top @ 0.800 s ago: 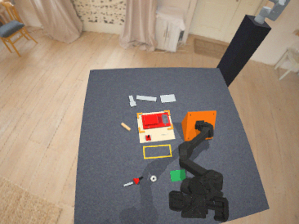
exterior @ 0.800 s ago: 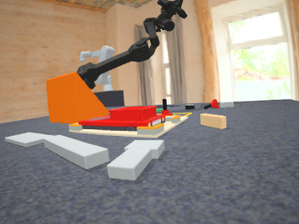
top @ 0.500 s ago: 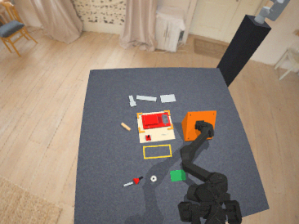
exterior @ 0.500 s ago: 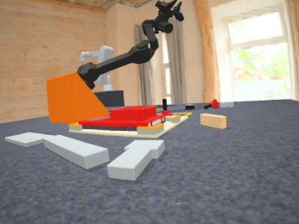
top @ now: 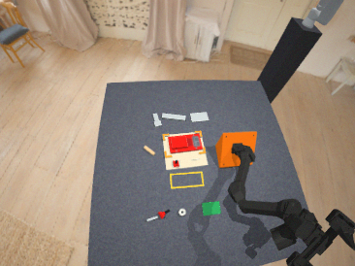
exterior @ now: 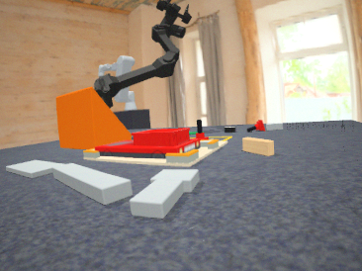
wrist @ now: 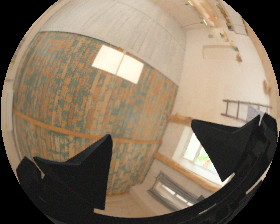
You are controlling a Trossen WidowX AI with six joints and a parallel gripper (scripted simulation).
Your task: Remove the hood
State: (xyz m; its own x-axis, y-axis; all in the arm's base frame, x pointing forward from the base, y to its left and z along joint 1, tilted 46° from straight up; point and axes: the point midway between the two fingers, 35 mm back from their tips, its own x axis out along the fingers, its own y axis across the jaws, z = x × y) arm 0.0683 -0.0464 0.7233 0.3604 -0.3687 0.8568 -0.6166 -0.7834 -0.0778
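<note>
The red toy car sits on a cream board. It has a raised red block on one part and a grey patch beside that block. I cannot tell which part is the hood. The marked area, a yellow rectangular outline, lies in front of the board, with nothing inside it. My gripper is raised high, well away from the car and the table. Its fingers are spread wide, with nothing between them. The wrist view shows only walls, ceiling and windows.
An orange block stands beside the board, under the arm's base. Pale grey pieces lie behind the car. A wooden block, green plate, white ring and red-and-black tool lie around the board and outline.
</note>
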